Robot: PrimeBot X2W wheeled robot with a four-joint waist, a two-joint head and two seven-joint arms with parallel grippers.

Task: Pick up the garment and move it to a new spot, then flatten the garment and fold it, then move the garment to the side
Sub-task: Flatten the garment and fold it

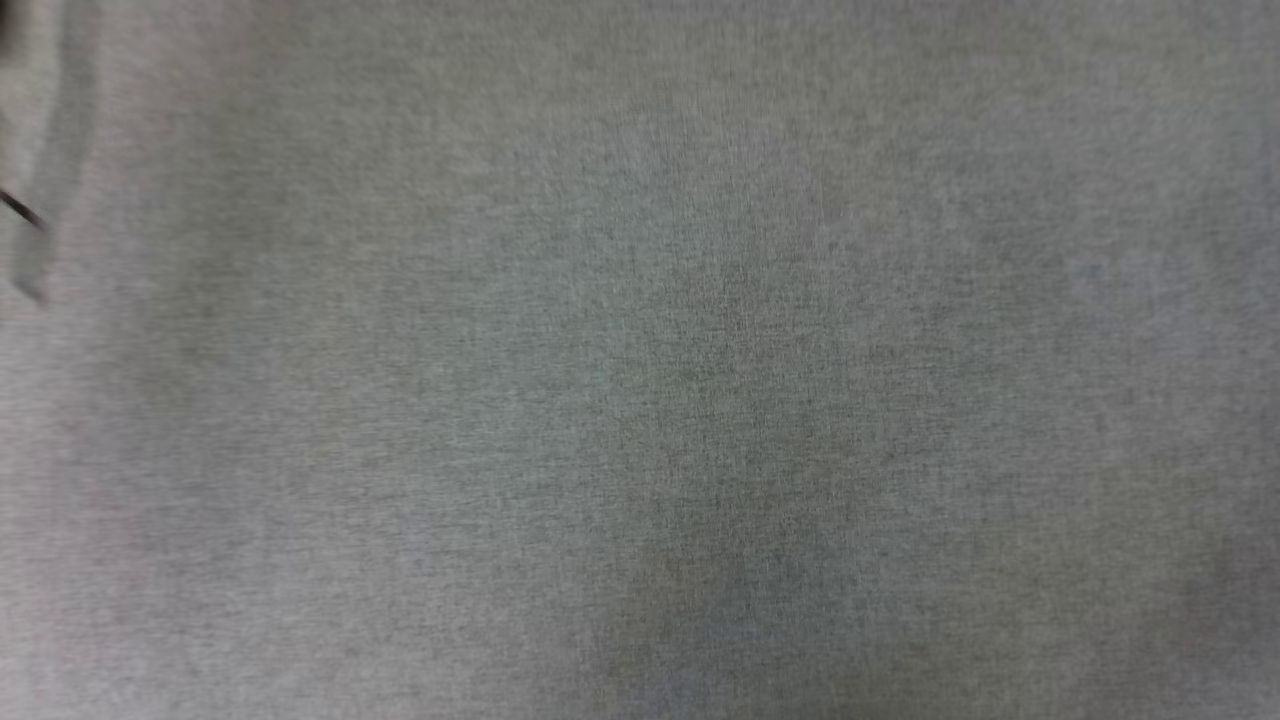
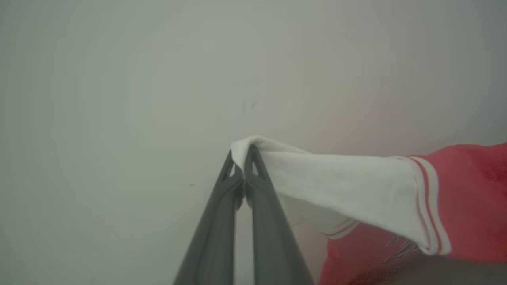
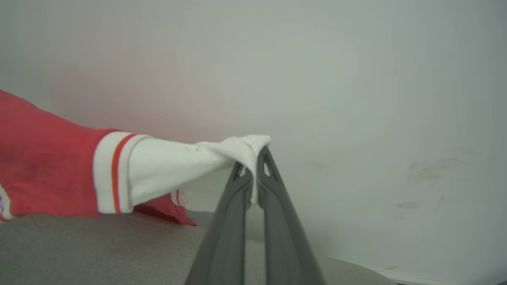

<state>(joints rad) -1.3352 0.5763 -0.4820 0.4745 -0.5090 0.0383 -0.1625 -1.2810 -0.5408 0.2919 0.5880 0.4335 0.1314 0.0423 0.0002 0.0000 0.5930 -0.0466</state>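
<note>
Left wrist view — garment half out-of-frame

We look down on a grey woven surface, slightly blurred. Below and left of our right gripper it passes under the garment, whose red lower edge hangs above it.

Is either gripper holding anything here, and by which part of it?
Both grip the red jersey-style T-shirt with white short sleeves: the left gripper is shut on bunched white sleeve fabric, and the right gripper on the other white sleeve's fabric.
</note>
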